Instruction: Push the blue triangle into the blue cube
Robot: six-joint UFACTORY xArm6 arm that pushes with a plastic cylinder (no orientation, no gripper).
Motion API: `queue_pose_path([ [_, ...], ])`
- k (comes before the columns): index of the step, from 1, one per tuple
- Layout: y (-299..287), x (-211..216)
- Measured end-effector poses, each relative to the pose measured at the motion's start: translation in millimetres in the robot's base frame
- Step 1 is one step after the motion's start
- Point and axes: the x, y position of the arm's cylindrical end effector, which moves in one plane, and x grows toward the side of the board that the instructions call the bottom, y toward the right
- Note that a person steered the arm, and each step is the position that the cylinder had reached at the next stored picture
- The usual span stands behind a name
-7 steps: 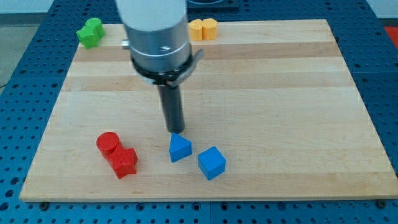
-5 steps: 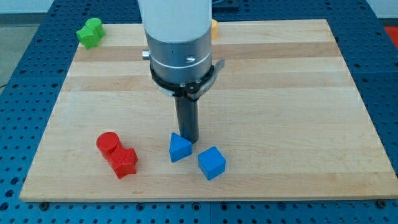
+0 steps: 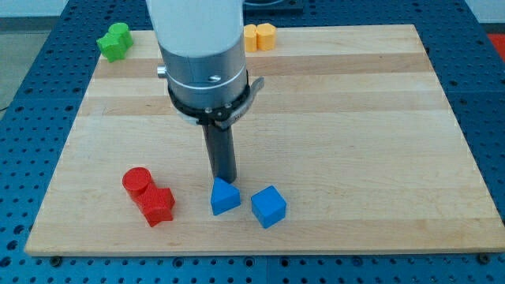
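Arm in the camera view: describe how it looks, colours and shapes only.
The arm is a thick cylinder, white at the top and silver-grey metal below, with a small round hole in the grey band. A black ring with a light tab sticking out on the view's right closes it off. A straight dark rod hangs beneath, ending in my tip. No cables show.

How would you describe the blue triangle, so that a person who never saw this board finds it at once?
Look at the wooden board, along its edge at the view's bottom, a little left of the middle. There my tip stands just above the blue triangle. The blue cube to its right is apart from it and has a flat top; the triangle is wedge-shaped.
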Motion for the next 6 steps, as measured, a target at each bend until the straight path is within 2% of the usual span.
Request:
queue_pose_path([
  [2,4,1],
  [4,-42,-7],
  [6,-48,25],
])
